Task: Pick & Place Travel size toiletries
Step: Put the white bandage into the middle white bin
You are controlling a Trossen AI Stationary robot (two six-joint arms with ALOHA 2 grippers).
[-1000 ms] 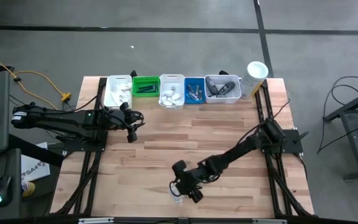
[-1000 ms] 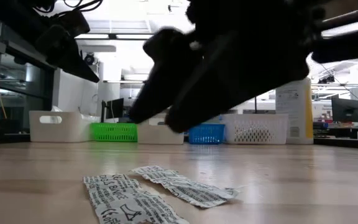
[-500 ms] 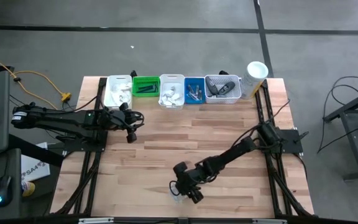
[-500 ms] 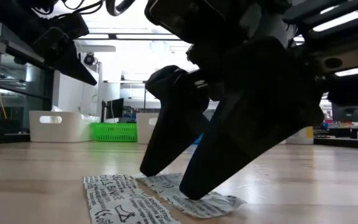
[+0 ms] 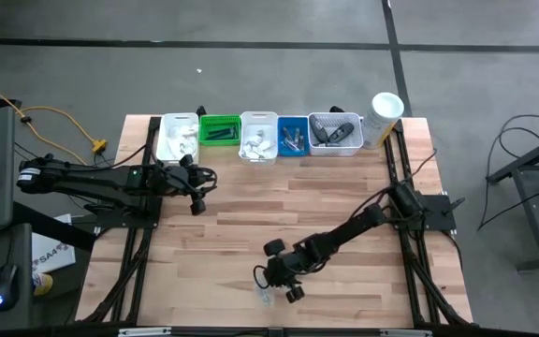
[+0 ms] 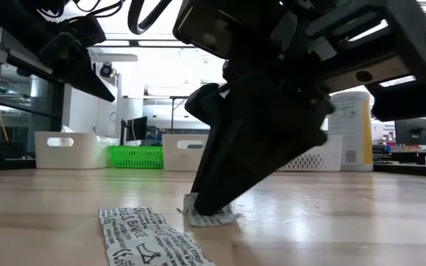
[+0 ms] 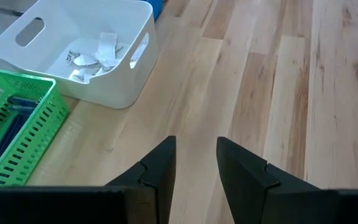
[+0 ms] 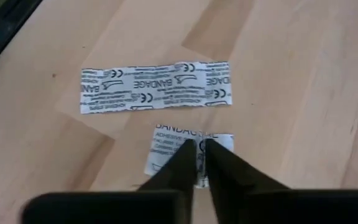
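White bandage sachets (image 8: 156,87): two, flat

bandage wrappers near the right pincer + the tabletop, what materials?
Bandage wrappers: probably thin matte paper, white with black print, edges wrinkled; one is pinched in the right pincer.
Tabletop: wood planks, visible grain and seams, light satin sheen.

Wooden table (image 5: 344,187), bins (image 5: 258,137), sachets (image 8: 156,86) (bandages)
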